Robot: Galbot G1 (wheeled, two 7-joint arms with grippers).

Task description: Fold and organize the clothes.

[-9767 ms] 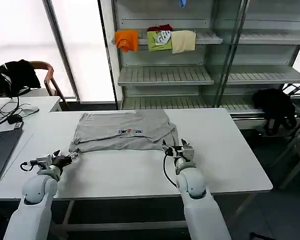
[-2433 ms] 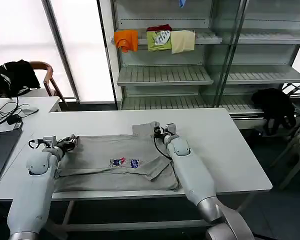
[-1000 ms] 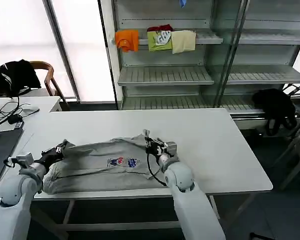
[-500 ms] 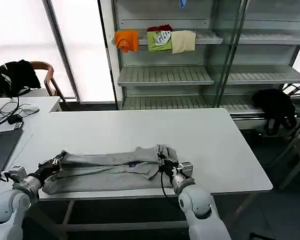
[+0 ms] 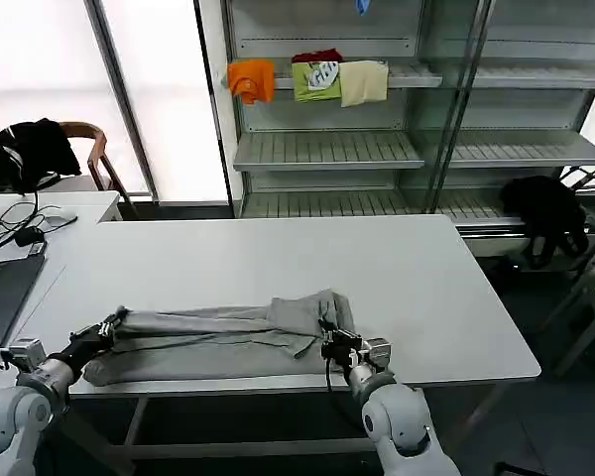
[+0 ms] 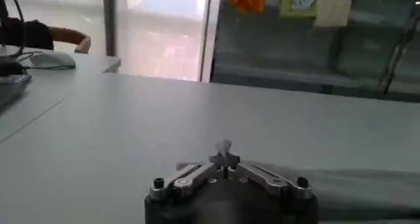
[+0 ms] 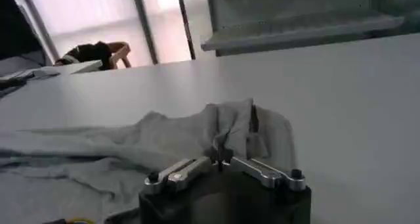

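Both grippers [image 5: 107, 324] [image 5: 329, 342] clamped on shirt [image 5: 218, 342] along table's [image 5: 446, 288] near edge.

The grey shirt [image 5: 218, 342] bunches along the tabletop's [image 5: 278, 258] near edge, leaving the far edge and right corners bare.

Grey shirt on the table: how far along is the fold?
Done: the grey shirt is doubled lengthwise into a band at the table's near edge. In hand: the left claw and the right claw each pinch an end. Left: the crosswise folds and putting it away.
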